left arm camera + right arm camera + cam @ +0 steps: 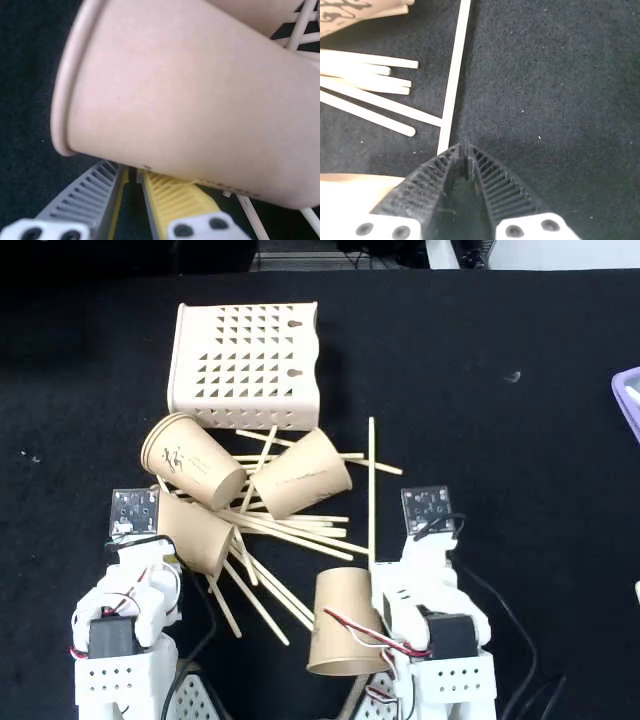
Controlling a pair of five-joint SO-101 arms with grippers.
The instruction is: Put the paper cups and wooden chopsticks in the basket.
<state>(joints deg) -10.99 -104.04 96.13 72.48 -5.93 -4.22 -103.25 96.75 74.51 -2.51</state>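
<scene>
Nothing is in the basket [245, 365] yet. It sits at the far side of the tabletop [520, 490], perforated face up, and we cannot tell which way its opening faces.

Counts:
- Four paper cups, all lying on their sides: printed cup [190, 460], middle cup [300, 477], left cup [197, 532], near cup [343, 622].
- The wooden chopsticks [290, 525] make a crossed heap between the cups. We make it roughly a dozen, but the overlaps rule out an exact count.
- One long chopstick [371, 490] lies apart, pointing away from the right arm.
- One basket.

End effectors:
- The left end effector [131, 172] is drawn narrow, holds nothing and sits tight against the left cup's wall.
- The right end effector [465, 150] is closed and empty, its tip just beside the long chopstick's end.

Risks, as we judge them:
- With its jaws this narrow, the left end effector would shove the cup and set it rolling rather than grip it.
- The cups rest on sticks, so lifting one may scatter the heap.
- Thin sticks lying flat on cloth may slip out of a pinch.
- The right arm's wires lie across the near cup and could drag it.
- A basket mouth facing the wrong way would defeat any drop.
</scene>
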